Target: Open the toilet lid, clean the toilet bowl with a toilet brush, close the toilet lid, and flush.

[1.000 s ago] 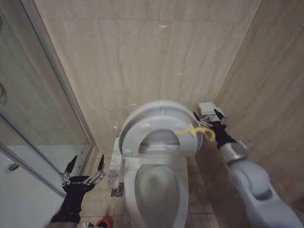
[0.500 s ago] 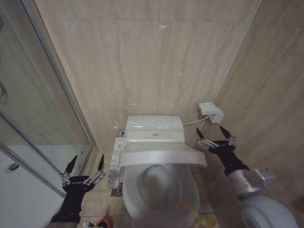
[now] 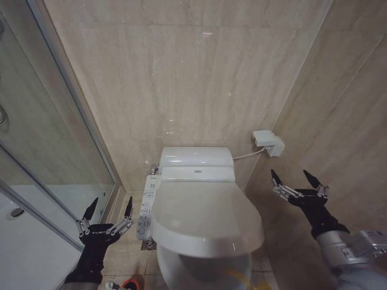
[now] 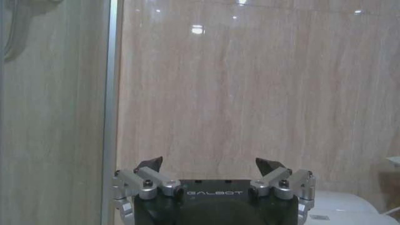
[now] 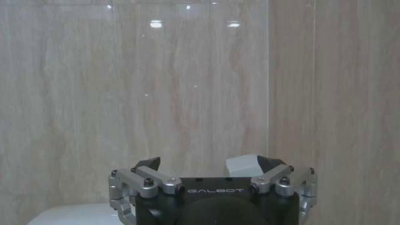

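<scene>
Toilet, lid coming down; two grippers empty, one to each side

One toilet lid (image 3: 205, 214), glossy white, is tilted over the bowl, centre near; one yellow strap (image 3: 233, 279) trails at its near right edge. One white rear unit (image 3: 196, 163) sits behind it against the far tiled wall; one control panel (image 3: 146, 208) with buttons runs along the toilet's left side. One small white wall box (image 3: 268, 142), far right, with a cable to the rear unit. One glass shower screen (image 3: 42, 157) on the left. One red cup (image 3: 132, 284) at the near left floor, mostly cut off. Left gripper (image 3: 107, 212), near left, beside the screen, fingers spread, nothing held. Right gripper (image 3: 297, 180), right of the lid and apart from it, fingers spread, nothing held
</scene>
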Controlling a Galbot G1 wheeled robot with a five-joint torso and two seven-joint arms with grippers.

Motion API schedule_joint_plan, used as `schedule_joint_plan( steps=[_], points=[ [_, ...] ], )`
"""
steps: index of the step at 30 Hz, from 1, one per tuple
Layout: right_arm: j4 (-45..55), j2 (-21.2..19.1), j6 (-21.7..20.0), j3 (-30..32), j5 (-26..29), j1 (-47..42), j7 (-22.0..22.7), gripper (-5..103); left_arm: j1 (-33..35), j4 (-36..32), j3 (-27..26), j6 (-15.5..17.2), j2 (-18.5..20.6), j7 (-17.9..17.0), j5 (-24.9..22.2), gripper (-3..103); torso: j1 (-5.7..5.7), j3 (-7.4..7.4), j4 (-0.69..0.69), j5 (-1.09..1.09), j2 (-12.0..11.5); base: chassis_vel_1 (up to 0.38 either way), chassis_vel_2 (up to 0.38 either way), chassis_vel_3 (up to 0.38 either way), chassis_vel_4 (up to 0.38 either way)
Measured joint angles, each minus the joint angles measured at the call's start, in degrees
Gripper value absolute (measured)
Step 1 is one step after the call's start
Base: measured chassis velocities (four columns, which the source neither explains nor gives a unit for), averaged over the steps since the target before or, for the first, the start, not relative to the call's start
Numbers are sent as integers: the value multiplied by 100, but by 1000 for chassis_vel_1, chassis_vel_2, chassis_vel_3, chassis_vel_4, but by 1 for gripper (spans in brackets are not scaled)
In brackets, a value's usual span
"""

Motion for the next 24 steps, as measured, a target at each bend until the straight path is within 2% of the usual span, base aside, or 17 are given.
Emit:
schedule_joint_plan(
  steps=[12,24],
  points=[
    [-4,114,101,-237,-194,-89,-68,100,0,0,0,0,0,0,0,100,2,1,0,0,-1,3,-5,-4,2],
    [-13,90,190,-270,-219,-35,-83,100,0,0,0,0,0,0,0,100,-1,0,1,-1,0,146,-143,-152,143]
  ],
)
